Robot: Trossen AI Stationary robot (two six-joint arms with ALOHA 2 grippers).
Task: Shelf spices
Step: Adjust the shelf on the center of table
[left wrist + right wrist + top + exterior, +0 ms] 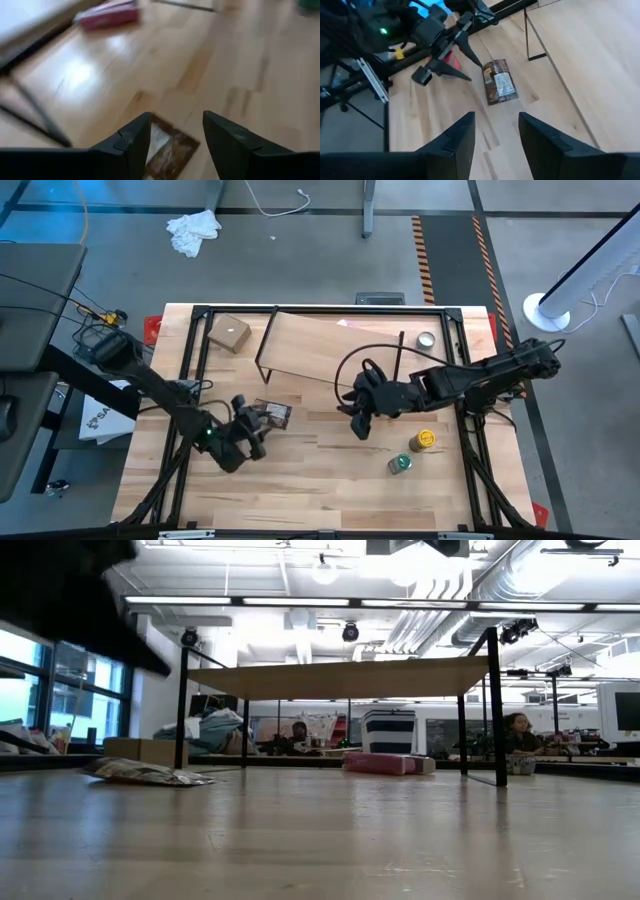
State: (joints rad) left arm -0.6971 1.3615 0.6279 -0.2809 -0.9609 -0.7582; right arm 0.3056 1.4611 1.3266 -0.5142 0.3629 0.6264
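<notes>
Wooden table (300, 500), light planks, spans the high view. On its far half, the shelf (335, 350): long pale plank on thin black legs, standing upright, nothing on top. Seen from the low view, the shelf (340, 677) stands raised over the tabletop with open space beneath.

Left gripper (250, 423) low over the table's near-left part, just beside the flat orange-brown packet (272, 414). Fingers parted, gripping nothing; in the left wrist view the packet (167, 150) lies flat on the wood just under and between the two dark fingers (131, 145). In the right wrist view the same packet (499, 81) lies free on the table, the left gripper's tips just beside its end.

Right gripper (358, 426) near the table's middle, in front of the shelf, well apart from the packet. Fingers (462, 137) parted, empty.

Yellow jar (424, 440) and green-lidded jar (400, 464) upright on the near-right part, close together, off the shelf. Tan cardboard box (229, 333) at the shelf's left end. Small silver tin (427, 339) by the right end. Pink-purple packet (380, 762) lying flat under the shelf.
</notes>
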